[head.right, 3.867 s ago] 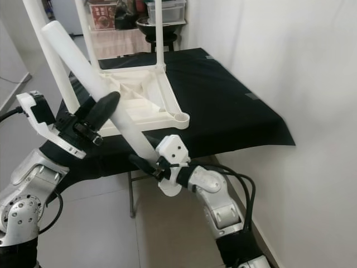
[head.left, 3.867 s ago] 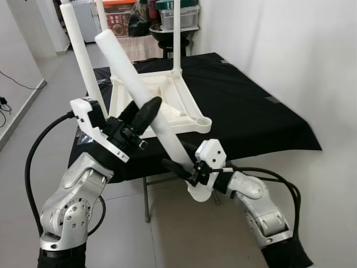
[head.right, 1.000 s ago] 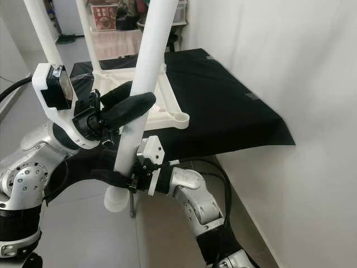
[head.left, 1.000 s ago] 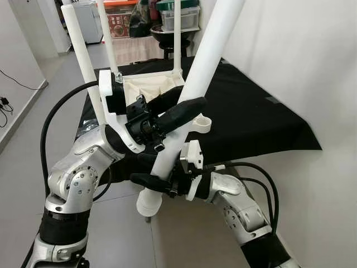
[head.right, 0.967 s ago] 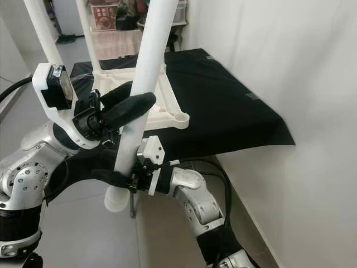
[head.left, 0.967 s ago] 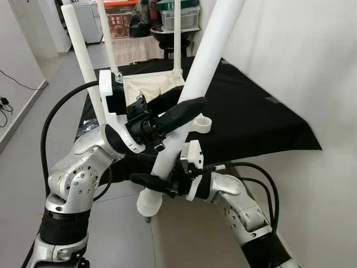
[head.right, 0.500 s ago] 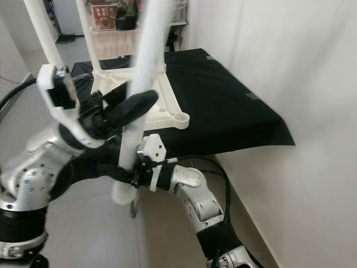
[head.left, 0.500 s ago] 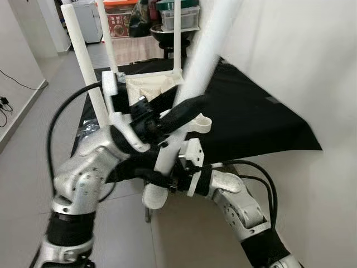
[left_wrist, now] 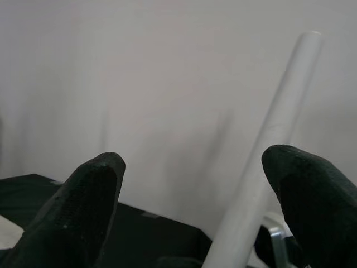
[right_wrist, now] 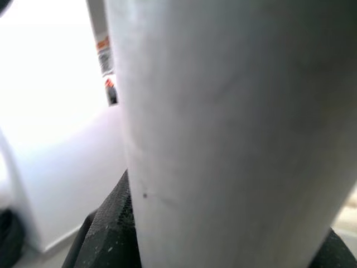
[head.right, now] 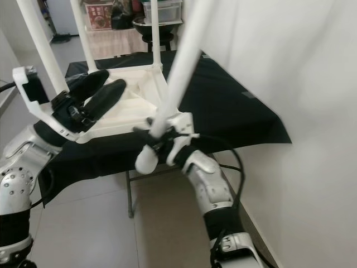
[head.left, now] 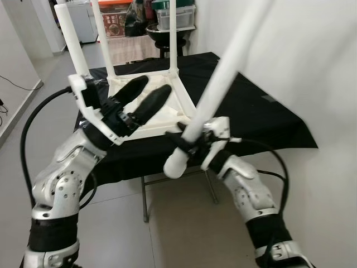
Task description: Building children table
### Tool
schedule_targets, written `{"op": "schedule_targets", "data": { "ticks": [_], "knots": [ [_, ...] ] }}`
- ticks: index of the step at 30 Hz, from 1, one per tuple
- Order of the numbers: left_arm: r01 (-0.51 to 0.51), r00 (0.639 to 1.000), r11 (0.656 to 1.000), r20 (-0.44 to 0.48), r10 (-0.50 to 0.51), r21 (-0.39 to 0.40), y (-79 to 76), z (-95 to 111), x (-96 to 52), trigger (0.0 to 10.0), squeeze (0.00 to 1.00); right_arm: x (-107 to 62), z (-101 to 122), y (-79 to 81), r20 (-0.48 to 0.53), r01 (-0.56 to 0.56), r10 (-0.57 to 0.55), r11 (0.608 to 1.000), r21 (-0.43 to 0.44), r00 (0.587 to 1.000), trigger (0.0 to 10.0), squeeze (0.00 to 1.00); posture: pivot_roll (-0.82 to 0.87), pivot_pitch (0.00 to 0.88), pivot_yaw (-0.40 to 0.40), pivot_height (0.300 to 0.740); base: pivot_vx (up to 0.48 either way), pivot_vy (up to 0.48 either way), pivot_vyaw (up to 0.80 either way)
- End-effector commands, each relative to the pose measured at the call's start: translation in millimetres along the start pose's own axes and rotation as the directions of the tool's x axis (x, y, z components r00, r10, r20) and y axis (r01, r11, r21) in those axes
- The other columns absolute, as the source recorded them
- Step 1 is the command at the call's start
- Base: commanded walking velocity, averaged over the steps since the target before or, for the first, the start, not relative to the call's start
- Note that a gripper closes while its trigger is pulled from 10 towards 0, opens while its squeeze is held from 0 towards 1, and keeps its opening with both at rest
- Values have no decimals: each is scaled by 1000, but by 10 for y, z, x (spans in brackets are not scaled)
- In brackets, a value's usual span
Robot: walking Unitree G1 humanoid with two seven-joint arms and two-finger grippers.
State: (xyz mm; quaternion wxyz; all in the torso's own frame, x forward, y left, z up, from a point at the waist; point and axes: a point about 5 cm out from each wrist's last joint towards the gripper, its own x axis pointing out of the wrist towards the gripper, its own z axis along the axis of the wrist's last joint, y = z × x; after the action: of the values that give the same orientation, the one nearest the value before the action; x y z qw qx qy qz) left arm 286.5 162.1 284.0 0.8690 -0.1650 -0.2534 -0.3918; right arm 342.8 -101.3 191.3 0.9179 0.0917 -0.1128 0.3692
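A white children's table (head.left: 146, 118) lies upside down on a black-covered table (head.left: 251, 117). Three of its legs stand upright, among them a thick leg (head.left: 71, 42) at the left and a thin leg (head.left: 174, 39) at the back. My right gripper (head.left: 188, 139) is shut on a loose white leg (head.left: 223, 72) near its lower end. That leg slants up and to the right, by the near right corner of the frame; its rounded end (head.right: 144, 160) hangs past the table edge. My left gripper (head.left: 153, 85) is open above the frame, left of the leg and apart from it, as its open fingers (left_wrist: 89, 206) show.
A white wall (head.left: 312, 67) runs close along the right. At the back stand a shelf with boxes (head.left: 175, 14) and a dark stool. Grey floor (head.left: 167, 223) lies below the table's front edge, with folding legs (head.left: 146, 195) under it.
My left gripper has let go of the loose leg and stayed about where it was, open. The right gripper has swung the leg right, toward the frame's near corner, leaning more.
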Motion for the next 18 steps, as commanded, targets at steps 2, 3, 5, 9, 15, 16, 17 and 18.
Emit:
{"op": "schedule_targets", "data": {
  "ticks": [2, 3, 5, 9, 15, 16, 17, 18],
  "knots": [
    [-75, 997, 997, -16, 76, 32, 103, -9, -93, 10000, 1000, 27, 45, -37, 36, 34, -35, 999, 11, 999, 0, 0, -120, 0, 19, 740, 0, 0, 0],
    [-135, 990, 990, -22, 136, 48, 164, -24, -144, 10000, 1000, 15, 58, -101, 45, 86, -87, 996, 7, 995, 0, 0, -119, 0, 18, 740, 0, 0, 0],
    [-197, 979, 979, -33, 199, 59, 228, -56, -211, 10000, 1000, -11, 60, -180, 50, 147, -148, 989, 15, 988, 0, 0, -119, 0, 17, 740, 0, 0, 0],
    [-353, 929, 931, -79, 361, 98, 341, -198, -402, 10000, 1000, -93, 28, -306, 38, 259, -259, 966, 2, 965, 0, 0, -116, 0, 16, 740, 0, 0, 0],
    [-514, 790, 835, -271, 550, 195, 174, -742, -809, 10000, 0, -259, -157, -236, -39, 349, -352, 935, -64, 935, 10000, 0, -114, 0, 12, 740, 0, 0, 0],
    [-514, 790, 835, -271, 550, 195, 174, -742, -809, 10000, 0, -259, -157, -236, -39, 349, -352, 935, -64, 935, 10000, 0, -114, 0, 12, 740, 0, 0, 0],
    [-493, 766, 835, -335, 549, 242, 36, -897, -883, 10000, 0, -316, -240, -171, -82, 361, -367, 929, -82, 927, 10000, 0, -112, 0, 9, 740, 0, 0, 0],
    [-445, 746, 841, -392, 538, 307, -90, -1031, -929, 10000, 0, -357, -281, -118, -100, 364, -372, 927, -90, 923, 10000, 0, -110, 0, 8, 740, 0, 0, 0]
  ]
}}
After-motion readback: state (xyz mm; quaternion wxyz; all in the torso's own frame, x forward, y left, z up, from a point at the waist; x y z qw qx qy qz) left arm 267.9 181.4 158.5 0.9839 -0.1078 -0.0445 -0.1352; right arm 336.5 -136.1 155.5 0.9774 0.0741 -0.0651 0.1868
